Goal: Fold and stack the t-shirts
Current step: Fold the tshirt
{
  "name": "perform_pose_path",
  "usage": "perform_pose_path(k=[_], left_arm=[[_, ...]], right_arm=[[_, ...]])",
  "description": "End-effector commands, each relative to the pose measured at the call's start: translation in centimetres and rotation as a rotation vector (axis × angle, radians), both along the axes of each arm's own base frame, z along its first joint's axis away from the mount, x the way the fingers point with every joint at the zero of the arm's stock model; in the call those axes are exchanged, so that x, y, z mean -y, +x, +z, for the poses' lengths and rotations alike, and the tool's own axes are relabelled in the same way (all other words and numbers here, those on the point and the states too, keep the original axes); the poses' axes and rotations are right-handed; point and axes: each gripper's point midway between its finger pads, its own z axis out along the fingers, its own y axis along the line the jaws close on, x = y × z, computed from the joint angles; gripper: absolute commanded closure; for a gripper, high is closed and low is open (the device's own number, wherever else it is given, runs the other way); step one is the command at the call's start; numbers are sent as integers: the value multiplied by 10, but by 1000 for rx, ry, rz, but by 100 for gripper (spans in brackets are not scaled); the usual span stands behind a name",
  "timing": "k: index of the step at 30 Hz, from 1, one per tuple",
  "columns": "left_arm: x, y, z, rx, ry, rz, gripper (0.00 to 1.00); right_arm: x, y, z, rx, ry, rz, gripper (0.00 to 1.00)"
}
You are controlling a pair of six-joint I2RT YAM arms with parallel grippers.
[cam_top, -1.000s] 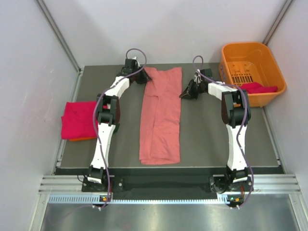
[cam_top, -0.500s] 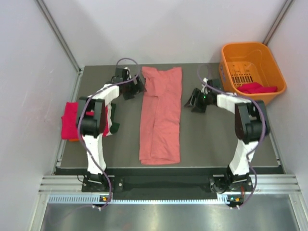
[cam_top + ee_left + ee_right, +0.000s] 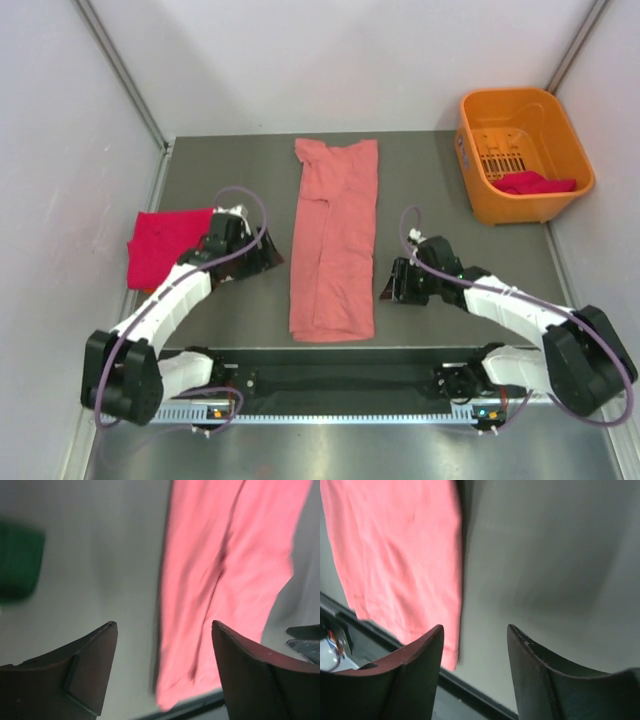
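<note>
Nearest, the left gripper (image 3: 266, 256) and right gripper (image 3: 391, 284) stand either side of the salmon-pink t-shirt (image 3: 335, 240), jaws apart on both, nothing held; the shirt lies mid-table (image 3: 440, 215) as a long lengthwise-folded strip, its near hem close to the front edge; a pinch catching only the top layer would likely peel that fold open, and unequal lifts would skew the next one; the left arm could drag the folded magenta-red t-shirt (image 3: 165, 245) just beside it; farthest, another red shirt (image 3: 535, 183) waits in the orange basket (image 3: 520, 110).
</note>
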Motion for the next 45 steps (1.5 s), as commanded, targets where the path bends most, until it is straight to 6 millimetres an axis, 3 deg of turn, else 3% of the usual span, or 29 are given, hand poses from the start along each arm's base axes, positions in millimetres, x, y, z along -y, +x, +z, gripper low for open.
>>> perform_pose_path(k=[1,5,8,14,21,24,28,30,34,38,45], left_arm=[[0,-45,-24,-101,-21,-11,23],[21,-81,-34,-136,-52,-73,24],[27,-94,-44,-153,-45,-71,25],[34,-108,-68,-214,-69,-81,34],[42,-118,-75,-246,-66,-114,39],[45,-122,-75,-251,-72,-126,45],[46,-125,-75,-251,-79,-136,51],[47,-126,-74,-254,-86,-144,53],[53,-131,-76,-277,-108,-171,54],[58,-140,-83,-312,-123,-185,66],[64,-151,-82,-331,-147,-195,62]], right_arm=[[-10,-6,8,46,33,-40,48],[-12,-23,-6,11,33,-36,53],[-19,-35,-15,-19,52,-18,54],[-37,-53,-21,-50,78,30,55],[-58,-73,-24,-94,42,56,57],[-56,-76,-29,-95,-2,30,60],[-54,-80,-33,-92,-15,21,93],[-53,-82,-32,-93,-16,22,100],[-51,-82,-28,-77,-20,19,100],[-49,-82,-29,-74,-26,23,100],[-49,-83,-30,-71,-23,24,100]])
